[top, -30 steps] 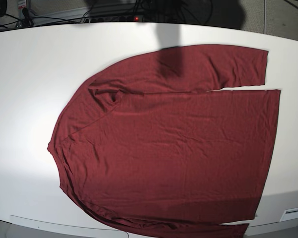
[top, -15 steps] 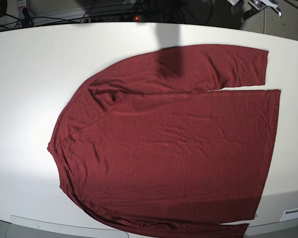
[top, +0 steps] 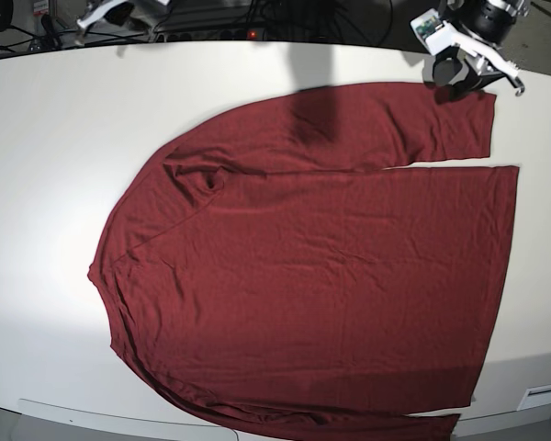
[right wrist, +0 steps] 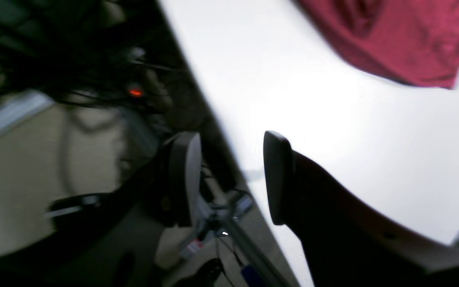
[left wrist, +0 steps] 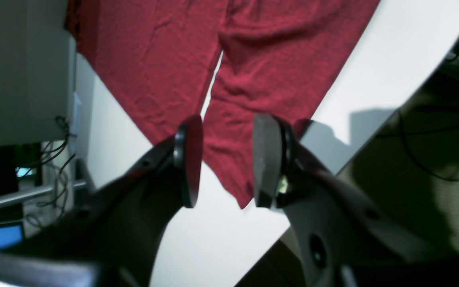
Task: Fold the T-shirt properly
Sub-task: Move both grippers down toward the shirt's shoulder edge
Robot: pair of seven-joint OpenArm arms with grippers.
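Note:
The T-shirt (top: 312,266), plain dark red with long sleeves, lies spread flat on the white table (top: 55,138), neck to the left and hem to the right. One sleeve runs along the far side to a cuff at the back right. My left gripper (top: 452,73) hovers high over that cuff. In the left wrist view the left gripper (left wrist: 227,163) is open and empty, with the T-shirt's (left wrist: 161,59) cuff and hem corner below it. My right gripper (right wrist: 230,179) is open and empty over the table's far left edge, the T-shirt (right wrist: 405,40) well off to its side.
Cables and a power strip with a red light (top: 251,34) lie behind the table's far edge. A small white box (top: 542,397) sits at the front right corner. The right arm (top: 106,11) shows at the back left.
Both arms have come into the base view at the far corners. The left one has moved in over the sleeve cuff. The T-shirt has not moved.

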